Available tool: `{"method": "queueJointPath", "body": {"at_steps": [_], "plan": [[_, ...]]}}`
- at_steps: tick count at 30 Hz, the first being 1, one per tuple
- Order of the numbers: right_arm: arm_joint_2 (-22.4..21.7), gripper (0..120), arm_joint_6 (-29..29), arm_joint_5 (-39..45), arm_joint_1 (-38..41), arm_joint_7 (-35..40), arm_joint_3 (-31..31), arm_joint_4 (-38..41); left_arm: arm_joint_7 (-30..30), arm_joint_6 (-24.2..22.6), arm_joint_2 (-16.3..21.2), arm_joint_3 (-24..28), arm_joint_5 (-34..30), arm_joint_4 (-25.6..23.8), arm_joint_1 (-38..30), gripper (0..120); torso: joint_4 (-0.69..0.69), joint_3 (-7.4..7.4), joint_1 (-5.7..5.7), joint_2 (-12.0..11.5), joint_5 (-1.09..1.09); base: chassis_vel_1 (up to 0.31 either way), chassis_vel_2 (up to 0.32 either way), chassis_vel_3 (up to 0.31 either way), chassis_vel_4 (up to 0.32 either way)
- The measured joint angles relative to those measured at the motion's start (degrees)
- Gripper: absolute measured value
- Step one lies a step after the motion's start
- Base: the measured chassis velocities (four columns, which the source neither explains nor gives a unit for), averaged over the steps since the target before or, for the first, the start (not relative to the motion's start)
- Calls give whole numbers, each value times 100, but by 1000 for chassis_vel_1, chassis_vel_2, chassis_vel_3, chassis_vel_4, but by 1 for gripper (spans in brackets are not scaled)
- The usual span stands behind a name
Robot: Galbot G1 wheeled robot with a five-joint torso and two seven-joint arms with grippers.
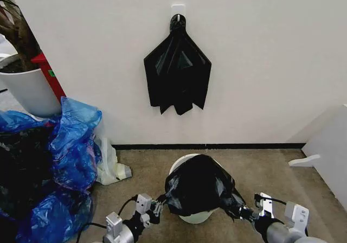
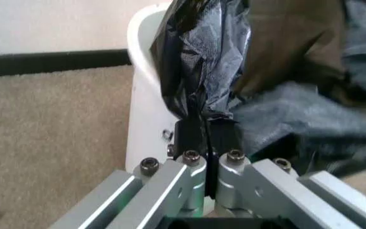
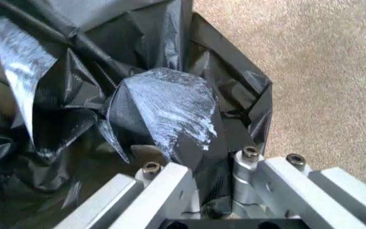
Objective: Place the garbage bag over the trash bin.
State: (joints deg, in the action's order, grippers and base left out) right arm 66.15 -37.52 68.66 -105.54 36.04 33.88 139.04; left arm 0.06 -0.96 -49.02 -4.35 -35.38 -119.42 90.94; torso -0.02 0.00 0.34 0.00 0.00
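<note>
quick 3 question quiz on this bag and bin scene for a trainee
1. True or false: the garbage bag lies flat on the floor beside the trash bin.
2. What does the left gripper hold?
3. Where is the second black bag? A) on a wall hook B) in the planter pot C) under the blue bags

Key:
1. False, it is draped over the bin.
2. An edge of the garbage bag; the right gripper pinches the opposite side.
3. A
</note>
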Motion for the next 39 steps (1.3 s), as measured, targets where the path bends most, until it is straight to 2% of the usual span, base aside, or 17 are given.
{"method": "queueJointPath", "body": {"at_steps": [15, 30, 39], "plan": [[262, 0, 236, -499, 11, -128, -400, -414, 143, 203, -295, 43, 357, 613, -146, 0, 0, 0, 0, 0, 0, 0, 0, 0, 0], [391, 0, 544, -931, 35, -524, -448, -1001, 300, 324, -565, 107, 778, 1143, -325, 0, 0, 0, 0, 0, 0, 0, 0, 0, 0], [443, 0, 968, -1340, 156, -877, -587, -1457, 392, 482, -670, 122, 1080, 1567, -403, 0, 0, 0, 0, 0, 1, 0, 0, 0, 0]]}}
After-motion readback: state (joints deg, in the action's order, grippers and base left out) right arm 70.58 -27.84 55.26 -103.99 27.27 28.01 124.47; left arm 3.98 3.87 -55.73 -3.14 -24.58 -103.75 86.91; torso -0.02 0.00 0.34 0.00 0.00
